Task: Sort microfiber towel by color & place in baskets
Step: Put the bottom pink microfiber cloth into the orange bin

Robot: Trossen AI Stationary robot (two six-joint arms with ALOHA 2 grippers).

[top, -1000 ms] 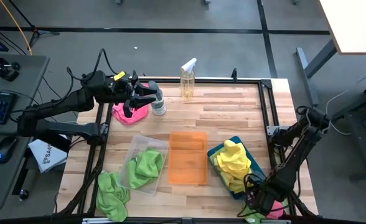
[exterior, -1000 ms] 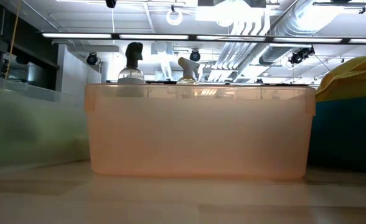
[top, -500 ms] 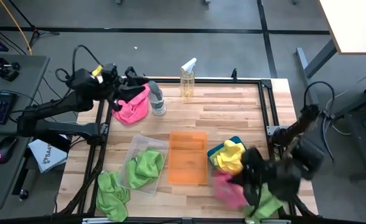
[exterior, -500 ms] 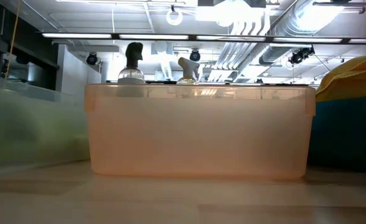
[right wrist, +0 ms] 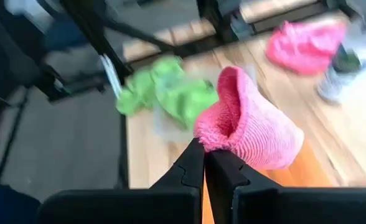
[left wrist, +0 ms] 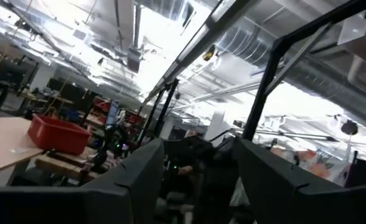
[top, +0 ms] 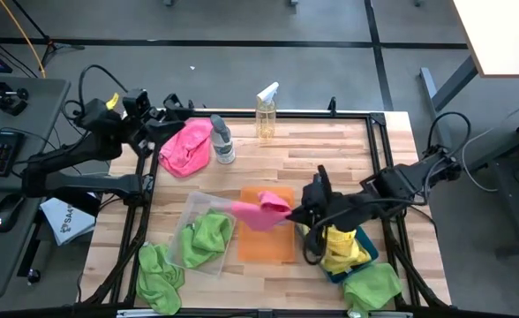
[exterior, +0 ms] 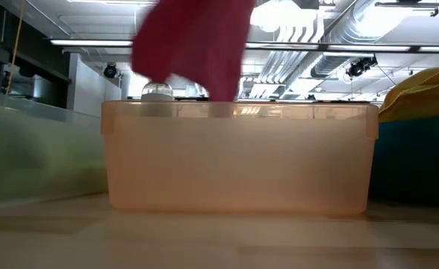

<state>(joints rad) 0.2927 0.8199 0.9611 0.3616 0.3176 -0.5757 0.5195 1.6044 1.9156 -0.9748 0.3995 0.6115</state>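
My right gripper (top: 295,210) is shut on a hot pink towel (top: 261,210) over the orange basket (top: 267,243). In the low view that pink towel (exterior: 197,45) hangs above the orange basket's rim (exterior: 238,112). A second pink towel (top: 187,146) lies on the table at the far left. My left gripper (top: 162,117) is open beside it, raised and pointing upward; the left wrist view (left wrist: 198,186) sees the ceiling and the room beyond. The clear basket (top: 191,208) holds a green towel (top: 205,234). The teal basket (top: 367,256) holds yellow towels (top: 337,247). My right gripper pinches the pink towel between its two fingers by a bunched end (right wrist: 217,140). The fingers slant down from the table's right side. The towel is lifted clear and trails from the fingertips toward the left, above the orange basket.
Two spray bottles stand at the far side, one (top: 222,141) next to the far pink towel, one (top: 266,110) at the far edge. A loose green towel (top: 158,274) lies at the near left, another (top: 372,284) at the near right corner. Bare wood lies far right.
My right gripper has carried the pink towel up from the table's near right corner, then left and farther, to over the orange basket. My left gripper has drawn back from the far pink towel toward the left edge and tipped upward; that towel stays on the table.
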